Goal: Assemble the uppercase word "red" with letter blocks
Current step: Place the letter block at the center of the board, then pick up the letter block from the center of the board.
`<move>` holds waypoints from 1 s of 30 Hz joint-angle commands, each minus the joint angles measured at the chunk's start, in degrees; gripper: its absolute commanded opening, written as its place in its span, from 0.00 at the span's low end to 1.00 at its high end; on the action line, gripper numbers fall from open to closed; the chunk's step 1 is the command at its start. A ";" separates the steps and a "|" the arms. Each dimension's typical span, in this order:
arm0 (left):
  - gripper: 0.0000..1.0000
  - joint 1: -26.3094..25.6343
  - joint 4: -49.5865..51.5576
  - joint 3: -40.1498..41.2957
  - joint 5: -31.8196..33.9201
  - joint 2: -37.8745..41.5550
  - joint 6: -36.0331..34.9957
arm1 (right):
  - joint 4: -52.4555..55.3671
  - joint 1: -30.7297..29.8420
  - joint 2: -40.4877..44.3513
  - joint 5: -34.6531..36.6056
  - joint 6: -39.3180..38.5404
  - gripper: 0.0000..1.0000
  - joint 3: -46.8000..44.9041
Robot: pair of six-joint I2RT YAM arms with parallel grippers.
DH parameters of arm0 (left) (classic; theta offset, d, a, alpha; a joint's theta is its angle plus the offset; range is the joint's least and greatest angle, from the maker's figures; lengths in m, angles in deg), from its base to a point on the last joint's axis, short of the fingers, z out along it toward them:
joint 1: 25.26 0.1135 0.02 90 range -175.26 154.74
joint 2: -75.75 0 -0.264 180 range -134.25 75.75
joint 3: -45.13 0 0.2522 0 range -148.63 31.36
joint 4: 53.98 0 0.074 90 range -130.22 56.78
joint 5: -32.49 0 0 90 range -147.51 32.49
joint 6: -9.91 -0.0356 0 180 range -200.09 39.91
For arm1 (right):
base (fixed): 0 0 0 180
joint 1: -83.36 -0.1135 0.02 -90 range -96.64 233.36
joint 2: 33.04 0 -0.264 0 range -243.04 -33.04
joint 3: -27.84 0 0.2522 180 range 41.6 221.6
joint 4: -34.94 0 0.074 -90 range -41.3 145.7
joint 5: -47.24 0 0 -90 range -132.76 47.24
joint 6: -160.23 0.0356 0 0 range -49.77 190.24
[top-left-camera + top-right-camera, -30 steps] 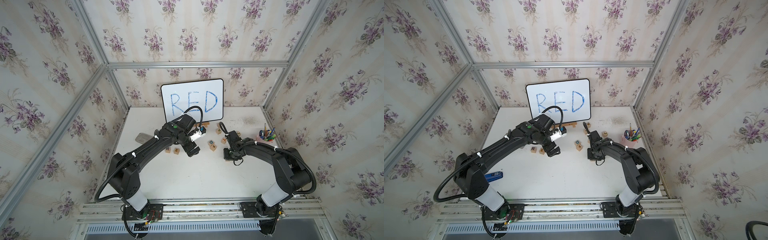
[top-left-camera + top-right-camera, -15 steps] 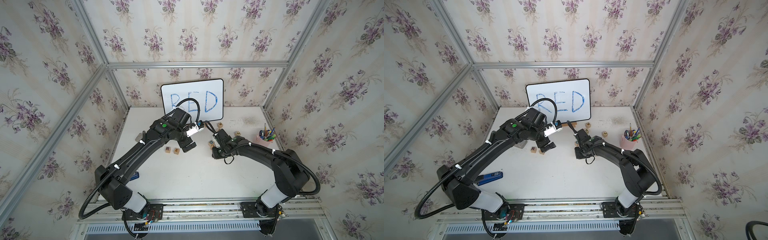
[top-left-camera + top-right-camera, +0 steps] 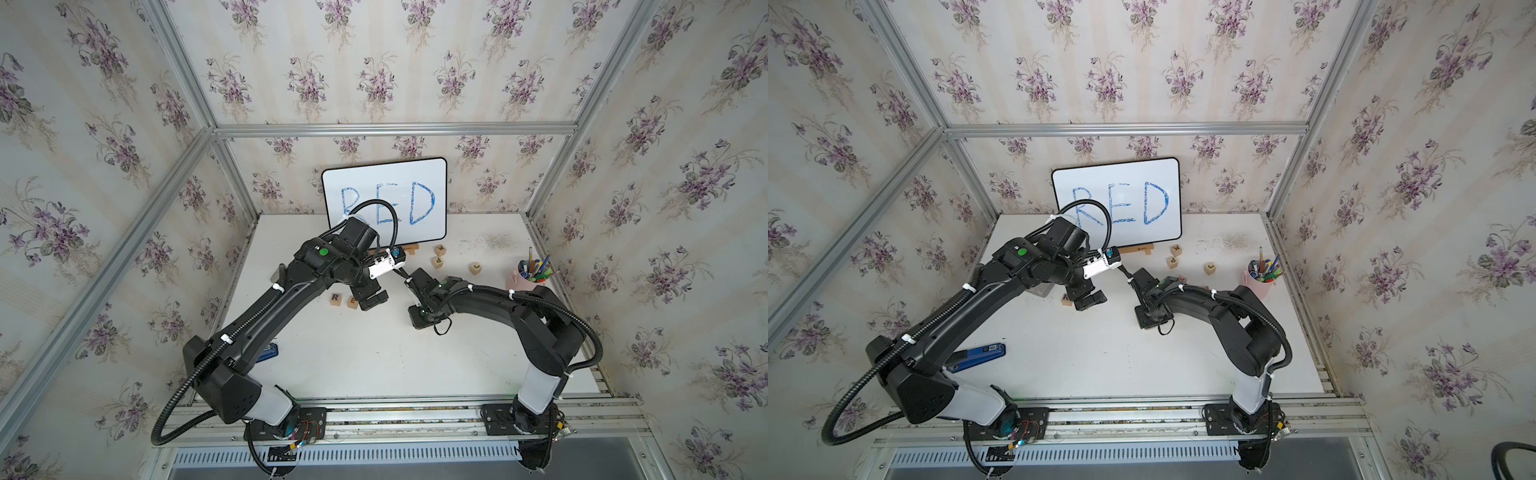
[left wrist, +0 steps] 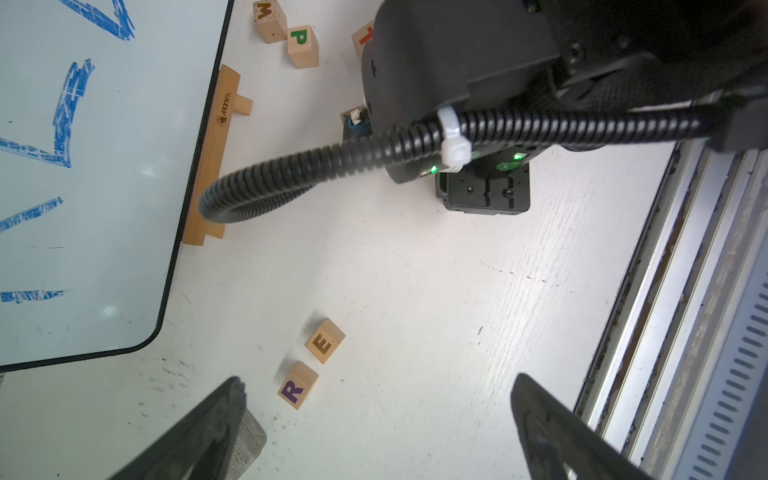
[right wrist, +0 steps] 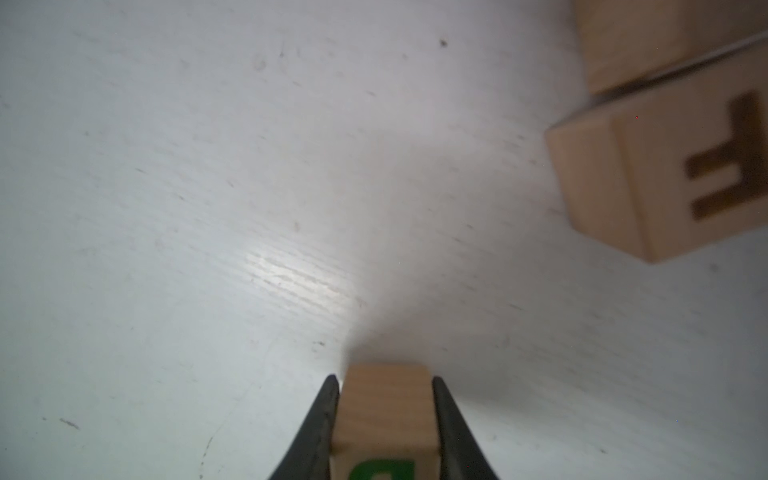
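Observation:
The R block (image 3: 335,298) and the E block (image 3: 352,303) lie side by side on the white table, left of middle. The left wrist view shows both, the R block (image 4: 297,384) and the E block (image 4: 325,340). My left gripper (image 3: 372,300) hangs just right of the E block, open and empty (image 4: 378,399). My right gripper (image 3: 419,320) is low over the table further right, shut on the D block (image 5: 386,407), whose green letter shows between the fingers. From there the E block (image 5: 685,174) is further left. In both top views the D block is hidden under the gripper.
A whiteboard (image 3: 384,199) with blue RED leans at the back wall. Loose blocks W (image 3: 440,249), P (image 3: 436,262) and another (image 3: 475,268) lie behind the right arm. A pink pen cup (image 3: 528,280) stands at the right, a blue tool (image 3: 980,353) front left, a grey eraser (image 4: 249,440) by the left finger.
My right gripper has travelled left with the D block, closer to the R and E blocks. The left arm has shifted slightly left and back, still open.

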 commanded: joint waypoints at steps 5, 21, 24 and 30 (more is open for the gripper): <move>0.99 0.02 1.20 -0.23 -1.75 -1.15 -0.79 | -0.30 -0.95 -1.39 2.25 -0.09 0.42 0.63; 0.99 -0.11 2.07 -2.53 -4.74 -0.81 -4.15 | 2.43 -0.23 8.97 1.28 -0.50 0.58 0.27; 0.99 -0.41 2.64 -2.01 -5.01 -1.31 -6.88 | 3.42 1.53 12.05 2.12 0.70 0.56 -1.29; 0.99 -4.74 2.88 -1.42 -2.41 -6.22 -14.93 | 3.17 11.63 22.88 2.67 3.79 0.49 -7.21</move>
